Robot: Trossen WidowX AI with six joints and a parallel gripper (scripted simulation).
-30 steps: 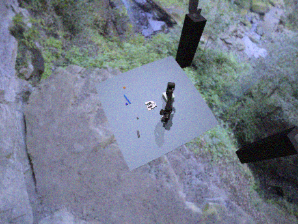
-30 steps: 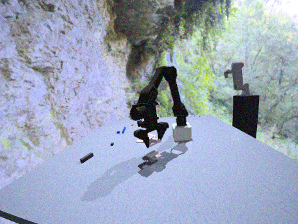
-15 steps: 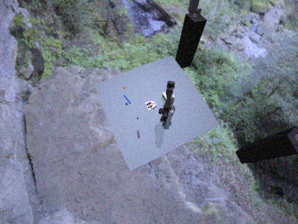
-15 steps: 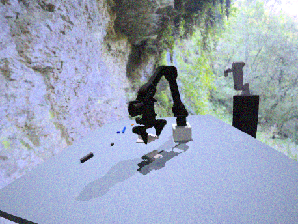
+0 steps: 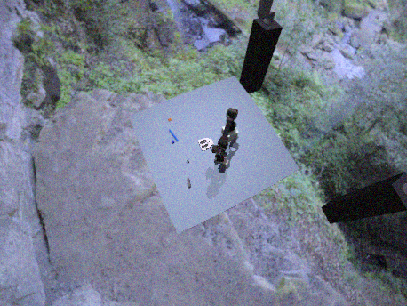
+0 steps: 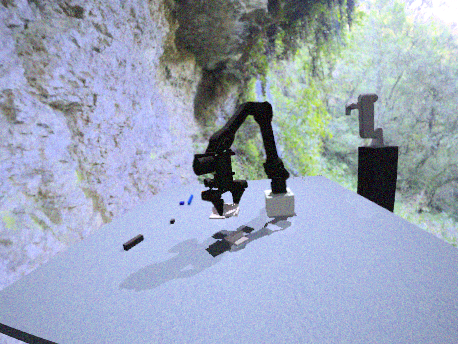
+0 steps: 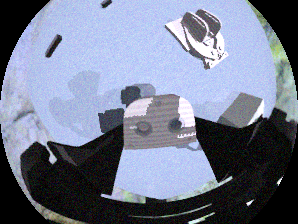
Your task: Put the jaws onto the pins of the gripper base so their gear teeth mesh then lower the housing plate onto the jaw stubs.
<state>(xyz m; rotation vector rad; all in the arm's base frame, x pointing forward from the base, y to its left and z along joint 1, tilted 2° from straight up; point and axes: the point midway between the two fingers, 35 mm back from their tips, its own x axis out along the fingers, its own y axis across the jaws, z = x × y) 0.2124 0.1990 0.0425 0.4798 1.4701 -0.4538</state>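
My gripper [image 5: 219,157] [image 6: 229,207] [image 7: 158,124] is shut on the housing plate [image 7: 159,112], a brown and pinkish plate with two round holes, held level-looking between the fingertips above the table. The white gripper base [image 5: 201,141] [image 6: 216,217] [image 7: 174,31] lies on the table; in the wrist view it is ahead and to the right of the plate. Two dark jaws, one [image 7: 194,26] and the other [image 7: 210,20], stand side by side on it. I cannot tell whether their teeth mesh. In the exterior view the fingers partly hide the base.
A small brown piece [image 6: 231,237] lies under the gripper among dark shadows. A dark block [image 5: 188,182] [image 6: 133,242] [image 7: 53,46] and a small dark piece [image 5: 187,161] [image 6: 172,220] [image 7: 106,3] lie apart. Beyond are a blue bar [image 5: 173,135] [image 6: 190,199] and an orange piece [image 5: 170,119].
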